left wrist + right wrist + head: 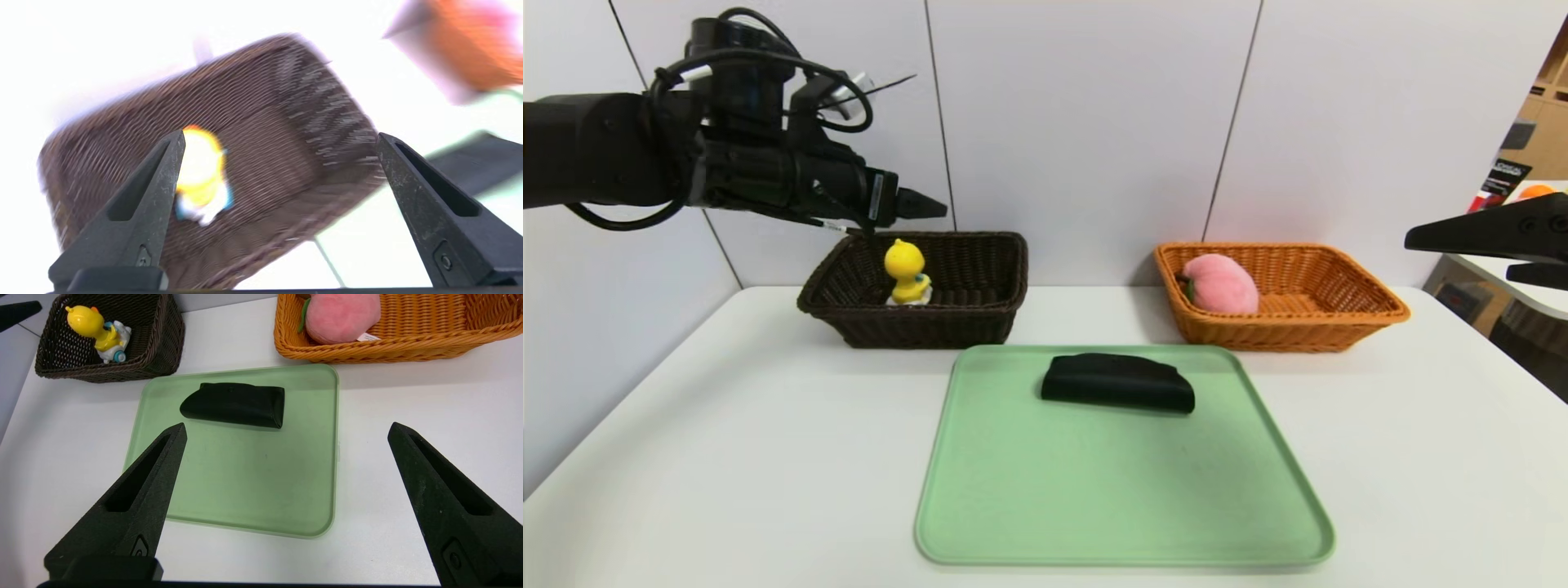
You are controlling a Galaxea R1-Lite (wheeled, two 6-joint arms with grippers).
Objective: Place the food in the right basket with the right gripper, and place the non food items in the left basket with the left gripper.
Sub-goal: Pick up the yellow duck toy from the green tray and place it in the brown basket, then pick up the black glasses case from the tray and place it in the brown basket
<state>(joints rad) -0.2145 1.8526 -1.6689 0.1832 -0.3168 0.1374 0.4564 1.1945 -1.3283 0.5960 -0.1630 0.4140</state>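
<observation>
White worktop (686, 425) against pale wall panels. Duck (907, 273) in dark basket (980, 314) and peach (1221, 284) in orange basket (1339, 327), at far edge. Pouch (1117, 382) on green tray (1094, 506). Left claw (280, 143) spread, empty, above dark basket; right claw (286, 433) spread, parked. Risk: pinching only the pouch's top fold, letting it slip out.

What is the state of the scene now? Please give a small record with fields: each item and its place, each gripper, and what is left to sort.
duck: inside the dark basket, upright
peach: inside the orange basket, toward its left end
pouch: lying flat on the green tray, toward its far edge
left gripper: open, holding nothing, above the dark basket
right gripper: open, holding nothing, off at the right, short of the tray
left to sort: the pouch, not yet in the dark basket
</observation>
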